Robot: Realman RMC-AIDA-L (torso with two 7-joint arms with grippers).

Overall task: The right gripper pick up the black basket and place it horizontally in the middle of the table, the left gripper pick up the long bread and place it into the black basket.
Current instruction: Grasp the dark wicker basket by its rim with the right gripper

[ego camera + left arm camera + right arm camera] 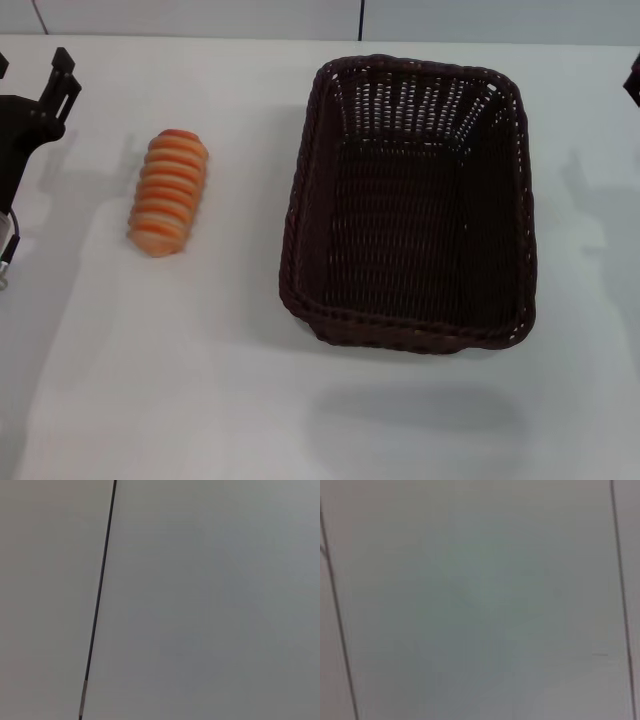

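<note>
The black basket (410, 200) stands empty on the white table (200, 380), a little right of the middle, with its long side running away from me. The long bread (168, 190) lies on the table to the left of the basket, apart from it. My left gripper (32, 72) is at the far left edge, left of the bread and not touching it, with its two prongs spread and nothing between them. Only a sliver of my right gripper (633, 80) shows at the far right edge, away from the basket. Both wrist views show neither object.
A grey wall with a dark vertical seam (361, 18) runs behind the table's far edge. The wrist views show only a plain grey surface with thin dark seams (99, 595) (622, 595).
</note>
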